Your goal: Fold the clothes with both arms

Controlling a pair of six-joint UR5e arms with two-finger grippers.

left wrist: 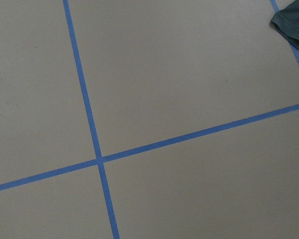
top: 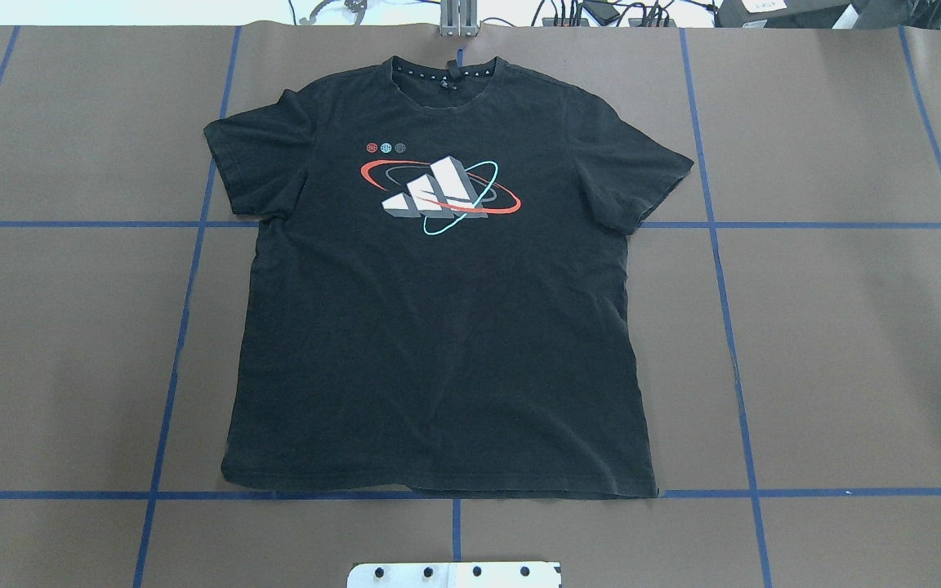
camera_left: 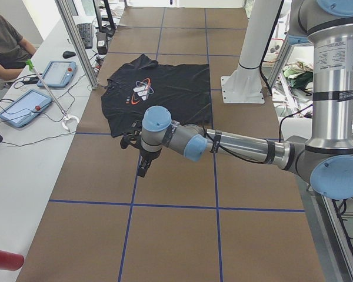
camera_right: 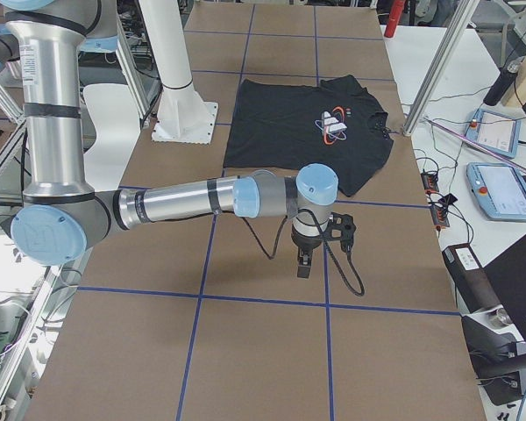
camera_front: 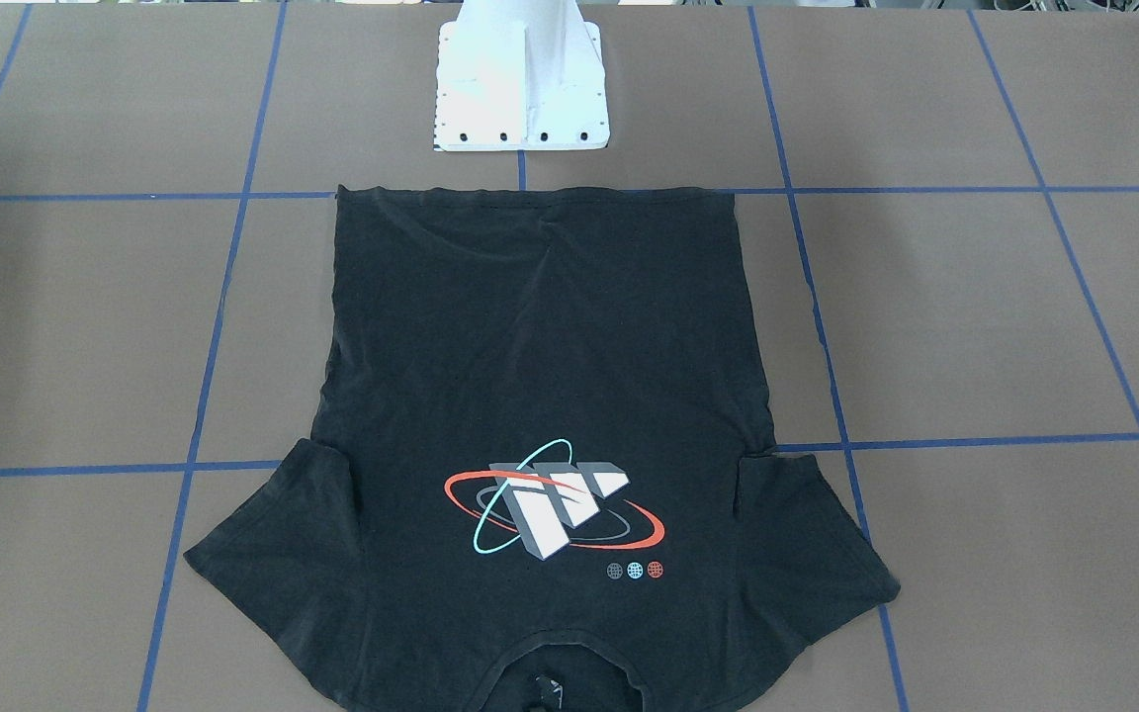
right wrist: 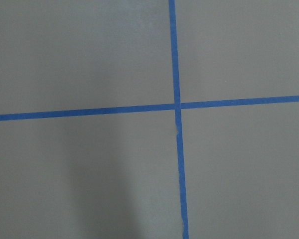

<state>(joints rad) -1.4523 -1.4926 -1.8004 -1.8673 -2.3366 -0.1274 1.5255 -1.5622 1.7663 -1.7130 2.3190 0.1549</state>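
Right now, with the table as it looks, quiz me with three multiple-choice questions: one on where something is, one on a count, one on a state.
1. Which part of the T-shirt lies nearest the white pedestal base?
A. collar
B. hem
C. a sleeve

2. How many small round dots sit beside the chest graphic?
A. two
B. three
C. five

3. How does the T-shirt lie?
A. folded in half
B. bunched in a heap
C. spread flat, graphic up

Answers:
1 B, the straight hem edge runs just in front of the base.
2 B, one red, one cyan and one grey dot show in a row.
3 C, both sleeves and the whole body are laid out, print visible.
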